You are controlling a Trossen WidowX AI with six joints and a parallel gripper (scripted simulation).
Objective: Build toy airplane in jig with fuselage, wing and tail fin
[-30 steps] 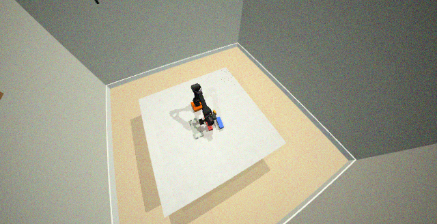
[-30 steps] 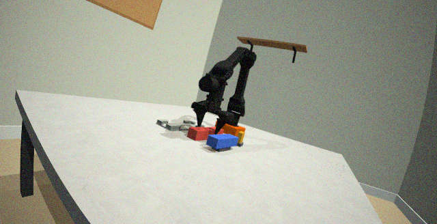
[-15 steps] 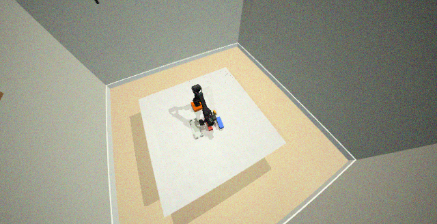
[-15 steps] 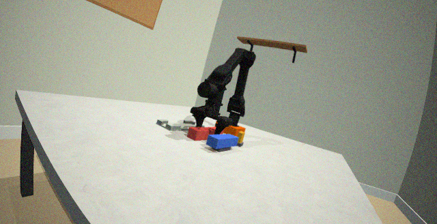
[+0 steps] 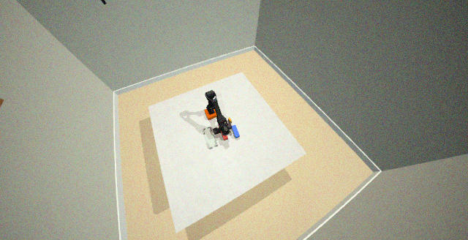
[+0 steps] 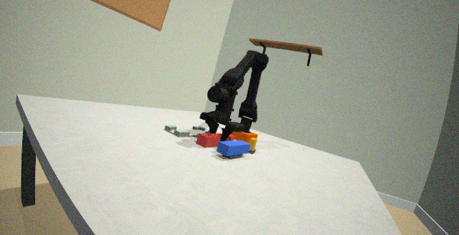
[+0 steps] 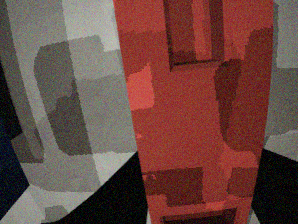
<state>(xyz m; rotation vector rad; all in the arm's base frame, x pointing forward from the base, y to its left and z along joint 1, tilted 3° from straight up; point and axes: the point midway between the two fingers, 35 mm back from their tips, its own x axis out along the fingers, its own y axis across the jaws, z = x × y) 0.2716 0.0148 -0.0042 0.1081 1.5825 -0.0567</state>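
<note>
None of the three fits is made, as far as these views show. Taking the exterior view from the left, the pale grey flat jig with its low cradle blocks [image 6: 183,132] lies around the middle of the worktop [image 6: 107,163], well away from every corner, and nothing sits in it.

Just to its right, the long red block-shaped fuselage [image 6: 209,140] lies flat on the worktop beside the jig. The black parallel-jaw gripper [image 6: 219,131] is down over it. In the wrist view the dark fingers flank the fuselage on both sides, half-closed and apparently clamped on its flanks. Its two rectangular sockets [image 7: 193,16] face up and are bare.

Next right, nearer the front edge, the blue rectangular wing block [image 6: 233,147] rests alone. Behind that, the small yellow tail fin [image 6: 253,143] stands beside the arm's orange base [image 6: 244,135].

So the work seems to be at its first grasp. Left to do: carry the fuselage into the cradle, fit wing and fin, release and withdraw.
</note>
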